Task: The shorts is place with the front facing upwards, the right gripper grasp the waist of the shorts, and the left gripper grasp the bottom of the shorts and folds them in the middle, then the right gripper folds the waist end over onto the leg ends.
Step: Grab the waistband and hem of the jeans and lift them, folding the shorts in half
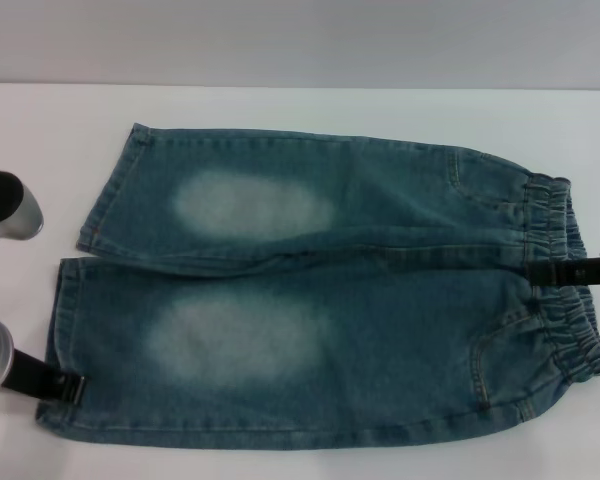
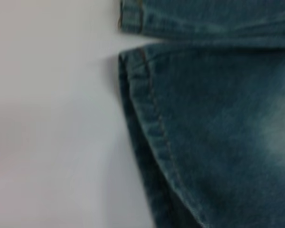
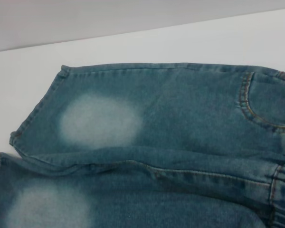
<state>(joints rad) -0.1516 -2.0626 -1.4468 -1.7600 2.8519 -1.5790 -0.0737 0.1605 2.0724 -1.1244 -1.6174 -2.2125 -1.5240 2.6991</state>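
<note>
Faded denim shorts [image 1: 320, 290] lie flat, waistband rightward

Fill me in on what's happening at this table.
A two-armed robot is setting up to fold the shorts, which lie flat and unfolded on the white table, front up. The left tool is at the hem of the nearer leg, at the bottom of the shorts. The right tool reaches in over the elastic waist from the other side. No fold has been made yet.
</note>
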